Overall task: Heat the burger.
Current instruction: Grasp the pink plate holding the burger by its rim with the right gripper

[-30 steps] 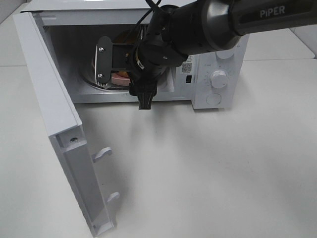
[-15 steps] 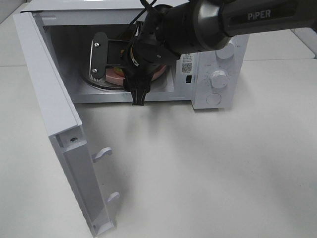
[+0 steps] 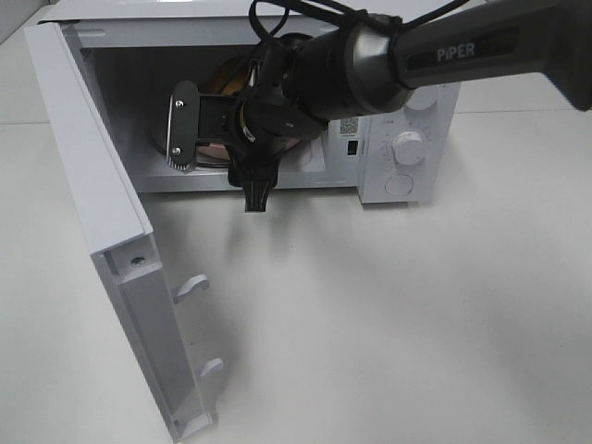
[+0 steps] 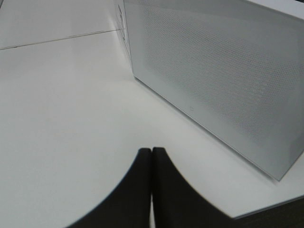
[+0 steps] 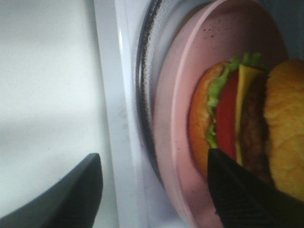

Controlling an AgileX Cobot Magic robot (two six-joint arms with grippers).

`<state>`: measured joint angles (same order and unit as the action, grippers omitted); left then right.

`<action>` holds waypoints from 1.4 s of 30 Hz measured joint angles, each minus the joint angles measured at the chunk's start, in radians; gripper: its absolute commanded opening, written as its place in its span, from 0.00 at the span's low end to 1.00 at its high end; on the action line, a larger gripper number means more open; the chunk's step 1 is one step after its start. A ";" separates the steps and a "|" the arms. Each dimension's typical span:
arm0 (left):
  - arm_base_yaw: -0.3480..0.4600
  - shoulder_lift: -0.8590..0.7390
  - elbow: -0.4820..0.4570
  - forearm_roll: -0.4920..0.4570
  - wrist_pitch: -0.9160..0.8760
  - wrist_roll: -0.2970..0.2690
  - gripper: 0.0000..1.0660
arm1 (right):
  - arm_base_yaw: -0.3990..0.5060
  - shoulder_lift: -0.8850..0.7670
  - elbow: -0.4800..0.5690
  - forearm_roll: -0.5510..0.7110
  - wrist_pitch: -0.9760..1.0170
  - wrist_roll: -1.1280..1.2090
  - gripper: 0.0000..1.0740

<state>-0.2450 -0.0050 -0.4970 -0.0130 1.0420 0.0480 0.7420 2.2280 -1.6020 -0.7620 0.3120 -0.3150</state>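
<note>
The desk (image 3: 388, 314) is a plain off-white surface, matte, with a thin seam running across it behind the microwave (image 3: 407, 111). Soft shadows of the arm fall on it in front of the oven. Only a sliver of grey background is visible beyond the desk.

The microwave stands at the far side of the desk, white, with two round knobs (image 3: 408, 146) on its right panel. Its door (image 3: 102, 213) is swung fully open to the left.

The right arm (image 3: 444, 55) reaches from the right into the oven opening. The right gripper (image 5: 152, 190) has its jaws spread wide; nothing is clamped between them. One finger (image 5: 71, 194) lies over the desk just outside the oven sill, the other finger (image 5: 237, 194) over the plate.

The burger (image 5: 247, 128) sits on a pink plate (image 5: 171, 156) on the turntable (image 5: 142, 109) inside the microwave.

The left gripper (image 4: 152, 156) is closed, fingertips touching, and holds nothing. It hangs over bare desk beside the outer, perforated face of the open door.
</note>
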 measured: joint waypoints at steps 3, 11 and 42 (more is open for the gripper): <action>0.000 0.000 0.000 0.000 0.000 0.000 0.00 | 0.000 0.019 -0.001 0.000 -0.008 0.004 0.60; 0.000 0.000 0.000 0.000 0.000 0.000 0.00 | -0.001 0.065 -0.048 0.000 -0.015 0.043 0.60; 0.000 0.000 0.000 0.000 0.000 0.000 0.00 | -0.033 0.122 -0.076 -0.019 -0.067 0.046 0.24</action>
<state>-0.2450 -0.0050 -0.4970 -0.0130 1.0420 0.0480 0.7090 2.3500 -1.6780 -0.7810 0.2450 -0.2690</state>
